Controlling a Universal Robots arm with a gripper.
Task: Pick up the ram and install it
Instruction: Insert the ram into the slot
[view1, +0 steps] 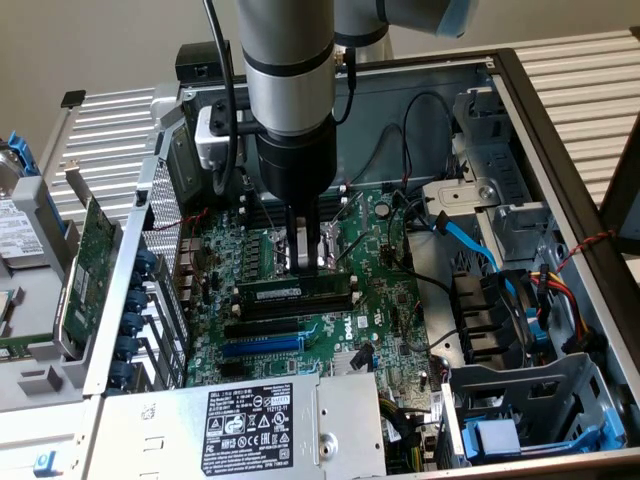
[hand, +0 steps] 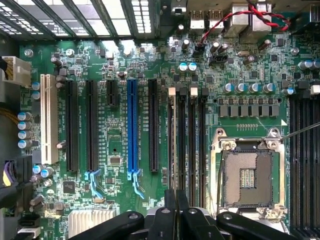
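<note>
Now claw (view1: 305, 266) pinched shut above ram (view1: 298, 290), slotted upright in motherboard (view1: 385, 290) inside case (view1: 420, 85).

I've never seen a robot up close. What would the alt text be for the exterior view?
A robot arm reaches down into an open computer case, its shut end effector directly over a green ram stick standing in a slot on the motherboard. A labelled power supply sits in the foreground.
</note>
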